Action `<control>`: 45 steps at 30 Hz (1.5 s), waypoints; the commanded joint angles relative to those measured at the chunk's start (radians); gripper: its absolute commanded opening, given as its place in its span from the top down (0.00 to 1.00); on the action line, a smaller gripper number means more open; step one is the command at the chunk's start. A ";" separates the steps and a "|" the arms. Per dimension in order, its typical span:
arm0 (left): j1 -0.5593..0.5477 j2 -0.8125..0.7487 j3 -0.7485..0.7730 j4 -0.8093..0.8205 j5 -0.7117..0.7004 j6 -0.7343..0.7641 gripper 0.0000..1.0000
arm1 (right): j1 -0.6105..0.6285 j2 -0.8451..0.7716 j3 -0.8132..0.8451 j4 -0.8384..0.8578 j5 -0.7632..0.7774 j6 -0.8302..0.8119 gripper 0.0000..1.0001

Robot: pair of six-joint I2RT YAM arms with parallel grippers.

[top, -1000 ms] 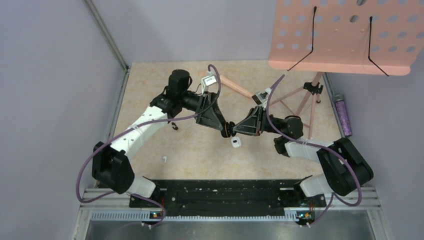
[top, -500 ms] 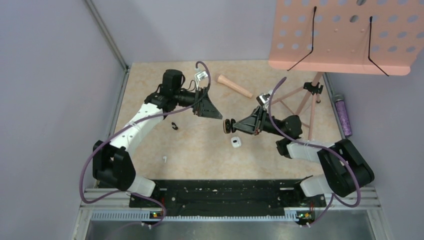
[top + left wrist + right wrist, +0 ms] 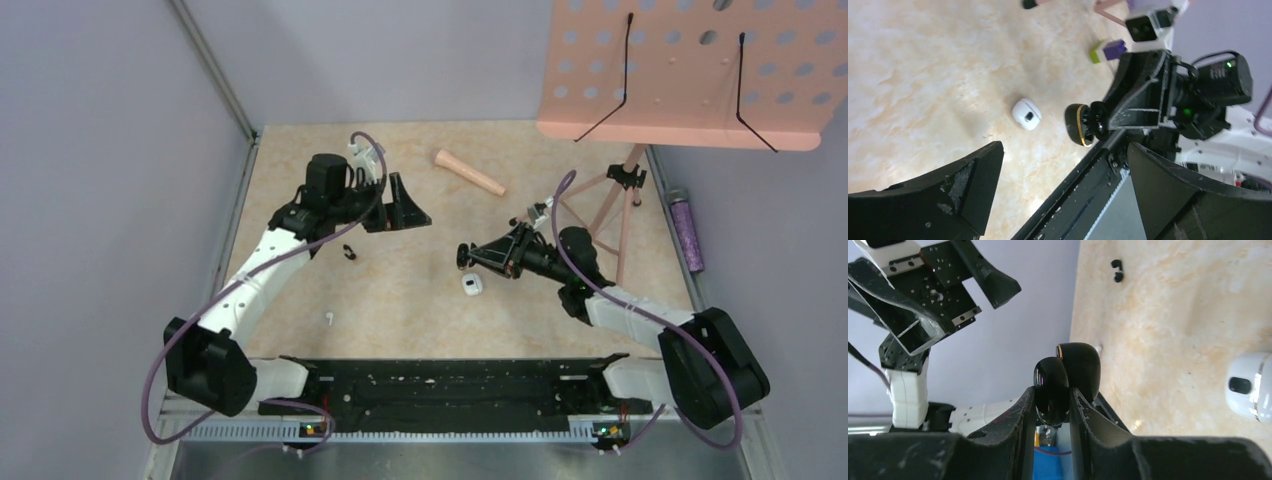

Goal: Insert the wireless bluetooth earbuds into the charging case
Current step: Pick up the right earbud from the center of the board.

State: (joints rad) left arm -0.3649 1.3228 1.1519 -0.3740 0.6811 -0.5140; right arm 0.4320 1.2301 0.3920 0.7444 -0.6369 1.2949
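My right gripper [image 3: 470,256] is shut on a glossy black charging case [image 3: 1079,367] with a gold rim. The case is hinged open and held well above the table. One half sits between the fingers [image 3: 1075,410] and the other sticks out beyond them. A tiny white earbud [image 3: 328,318] lies on the table at the near left, far from both grippers. My left gripper [image 3: 418,215] hangs open and empty at the back left, well apart from the case [image 3: 1075,125]. A black earbud lies on the table near the left arm.
A white rounded pod [image 3: 472,284] with a dark oval spot lies below the held case. A small black earbud lies under the left arm. A pink cone [image 3: 470,172], a stand's legs [image 3: 600,205] and a purple bottle [image 3: 685,230] sit at the back and right.
The left gripper has opened wide and pulled back to the left, away from the case it was touching. The right gripper has kept its hold and sunk a little toward the table.
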 commanded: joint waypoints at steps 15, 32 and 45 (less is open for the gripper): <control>0.094 -0.149 -0.197 -0.211 -0.876 -0.275 0.30 | -0.010 -0.186 0.055 -0.424 0.108 -0.230 1.00; 0.096 0.224 -0.098 -0.219 -0.886 -0.173 0.55 | -0.009 -0.210 0.041 -0.435 0.117 -0.231 1.00; 0.098 0.350 -0.053 -0.156 -0.912 -0.126 0.56 | -0.009 -0.214 0.043 -0.436 0.115 -0.226 1.00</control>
State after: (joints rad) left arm -0.2695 1.6478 1.0542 -0.5735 -0.2047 -0.6708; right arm 0.4294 1.0409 0.3946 0.2863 -0.5240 1.0809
